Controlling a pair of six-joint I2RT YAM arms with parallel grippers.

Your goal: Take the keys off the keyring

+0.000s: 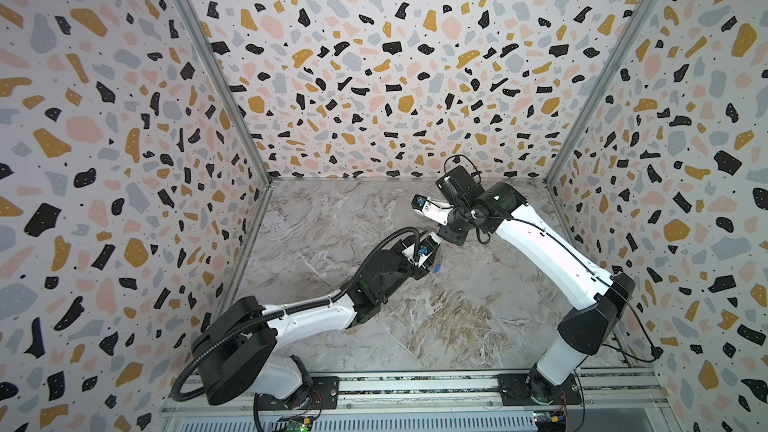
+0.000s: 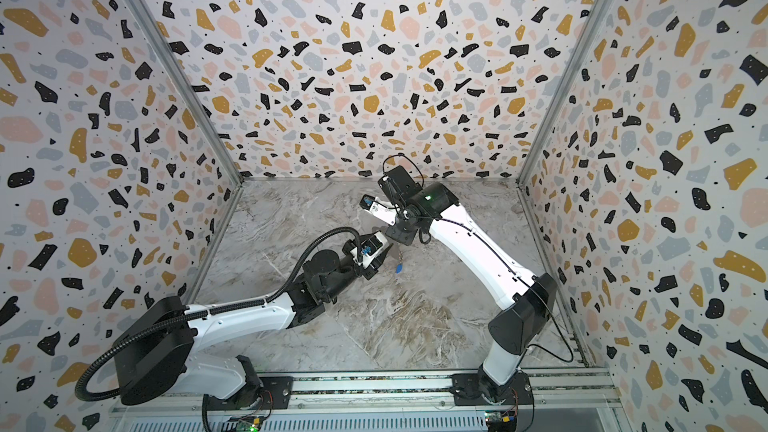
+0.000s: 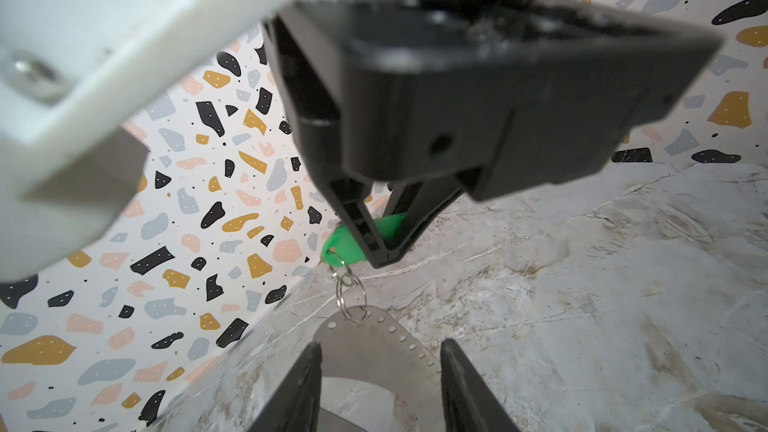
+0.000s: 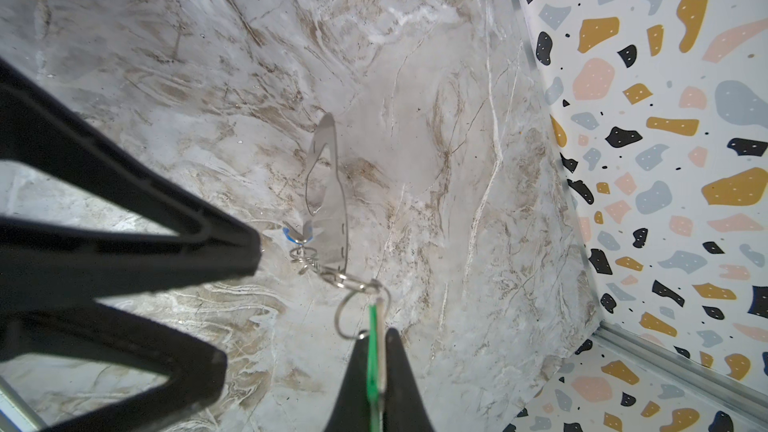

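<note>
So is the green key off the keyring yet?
No, attached: the green key, pinched in the right gripper, links through small rings to the hanging keyring.

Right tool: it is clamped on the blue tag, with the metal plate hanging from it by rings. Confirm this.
Wrong colour. The right tool is clamped on the green tag, as the left wrist view shows; the metal plate does hang from it by rings.

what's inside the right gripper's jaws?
The right gripper pinches a flat green plastic key tag edge-on; its metal ring sticks out. The tag's rear is covered by the fingers.
</note>
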